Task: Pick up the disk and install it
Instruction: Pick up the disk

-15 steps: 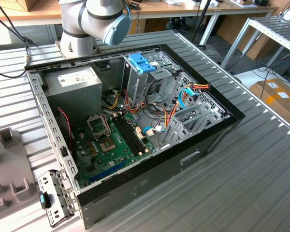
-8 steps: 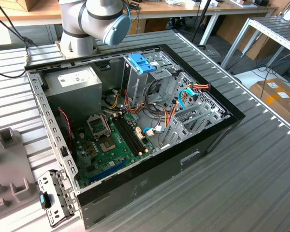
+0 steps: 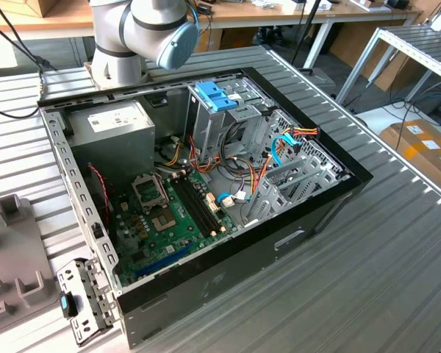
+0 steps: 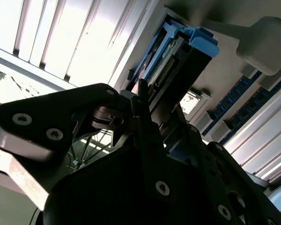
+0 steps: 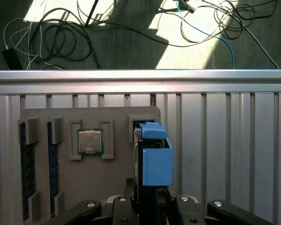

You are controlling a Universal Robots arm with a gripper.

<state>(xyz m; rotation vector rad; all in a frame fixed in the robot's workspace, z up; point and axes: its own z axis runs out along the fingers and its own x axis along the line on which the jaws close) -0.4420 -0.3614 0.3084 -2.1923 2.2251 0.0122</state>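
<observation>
No text can be read. In the exterior view a pale label (image 3: 110, 120) is seen on the grey power-supply box (image 3: 117, 147), and pale stickers on a cardboard box (image 3: 426, 151); their print cannot be made out.

The disk (image 5: 157, 159) upright in a tray (image 5: 112, 187) slot on the table (image 5: 225, 140), the processor (image 5: 90, 141) between it and the memory sticks (image 5: 25, 178).

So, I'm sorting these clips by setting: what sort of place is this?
Probably a robotics lab or workshop for PC assembly: an open computer case sits on a ribbed metal bench, a robot arm stands by it, and a grey tray holds a processor and memory sticks.
</observation>
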